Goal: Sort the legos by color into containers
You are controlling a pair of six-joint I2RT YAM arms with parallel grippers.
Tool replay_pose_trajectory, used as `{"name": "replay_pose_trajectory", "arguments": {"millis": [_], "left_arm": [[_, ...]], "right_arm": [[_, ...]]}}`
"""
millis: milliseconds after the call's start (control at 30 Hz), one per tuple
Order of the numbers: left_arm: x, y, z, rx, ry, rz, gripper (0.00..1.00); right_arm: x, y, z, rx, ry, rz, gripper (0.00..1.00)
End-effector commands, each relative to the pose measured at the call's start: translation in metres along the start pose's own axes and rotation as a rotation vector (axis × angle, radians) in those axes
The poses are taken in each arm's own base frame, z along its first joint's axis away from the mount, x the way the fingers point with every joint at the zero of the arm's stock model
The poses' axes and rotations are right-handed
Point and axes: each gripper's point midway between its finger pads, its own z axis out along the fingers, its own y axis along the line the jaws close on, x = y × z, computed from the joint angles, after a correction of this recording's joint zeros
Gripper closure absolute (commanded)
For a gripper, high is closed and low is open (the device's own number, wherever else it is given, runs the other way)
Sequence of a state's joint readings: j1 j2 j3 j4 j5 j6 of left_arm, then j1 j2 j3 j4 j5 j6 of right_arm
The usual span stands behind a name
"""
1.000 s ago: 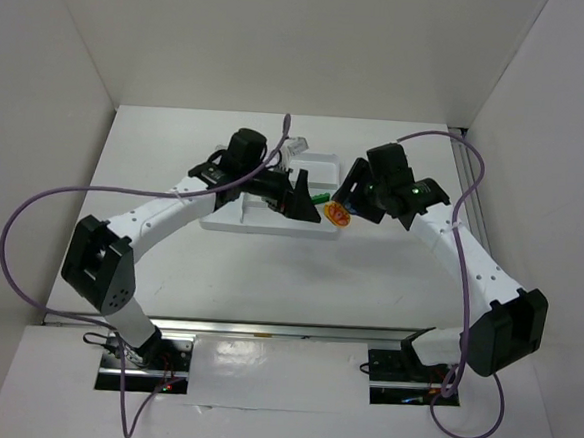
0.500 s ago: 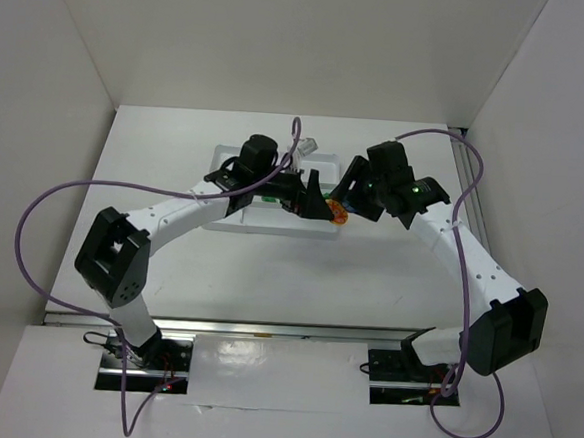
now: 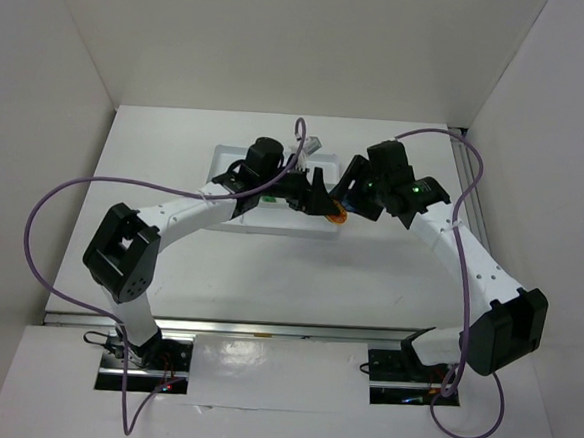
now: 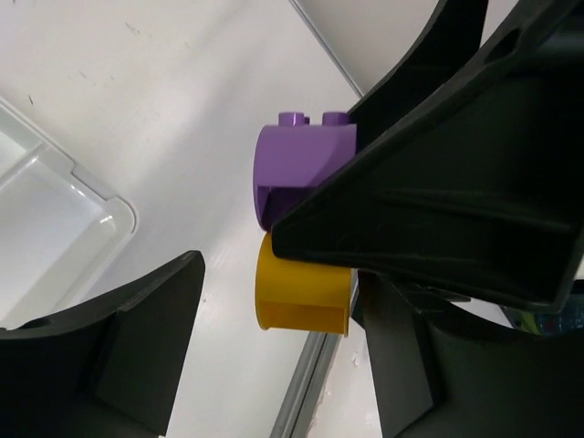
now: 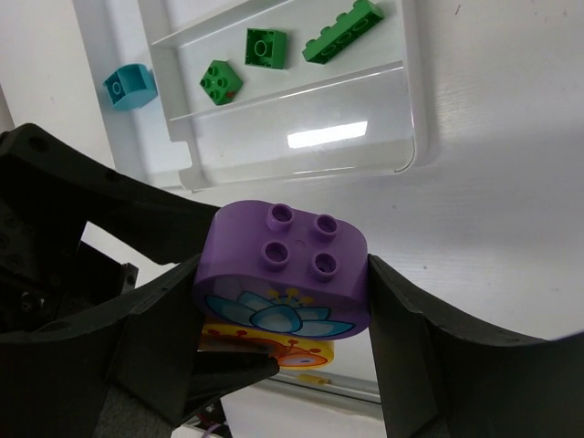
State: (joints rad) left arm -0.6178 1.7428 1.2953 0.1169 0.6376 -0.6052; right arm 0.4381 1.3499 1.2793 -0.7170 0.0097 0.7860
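Since the earlier frame your left arm has swung in across the tray, carrying the left gripper right up against the right gripper, and its jaws have begun to narrow. The right arm has not moved. The three green legos already share one compartment of the tray. The teal lego lies past the next wall, though you cannot tell for sure whether that is a compartment. The right gripper is clamped on the flanks of the purple lego, which hangs off the tray's near corner with the orange lego stuck beneath it. The left gripper is partly closed and holds nothing. Its jaws straddle the orange lego, and in the left wrist view a clear gap shows between that lego and the outer finger. The job in hand looks like splitting this pair. Close only on the orange lego, squarely across its flat sides and below the seam, so that you do not pinch the purple one or the other gripper's finger. Once the grip is firm, peel with a slight tilt rather than a straight tug while the right gripper holds its clamp steady.
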Motion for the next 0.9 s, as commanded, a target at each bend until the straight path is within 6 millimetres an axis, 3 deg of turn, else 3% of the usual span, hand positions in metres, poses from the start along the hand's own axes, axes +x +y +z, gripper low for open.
{"name": "replay_pose_trajectory", "arguments": {"millis": [0, 300, 333, 600, 867], "left_arm": [[-0.024, -0.017, -0.004, 0.046, -0.089, 0.046, 0.20], [-0.022, -0.026, -0.002, 0.111, -0.088, 0.021, 0.80], [-0.021, -0.026, -0.003, 0.105, -0.079, 0.012, 1.00], [-0.004, -0.020, -0.011, 0.068, -0.028, 0.038, 1.00], [0.010, -0.010, -0.022, 0.019, -0.008, 0.041, 1.00]], "right_arm": [[-0.017, 0.022, -0.008, -0.078, -0.059, -0.008, 0.53], [-0.014, 0.016, -0.004, -0.058, -0.053, 0.002, 0.53], [-0.012, 0.014, -0.004, -0.052, -0.047, 0.002, 0.53], [-0.032, 0.000, -0.008, -0.001, -0.114, 0.039, 0.53], [-0.051, 0.007, -0.017, -0.018, -0.183, 0.049, 0.53]]}}
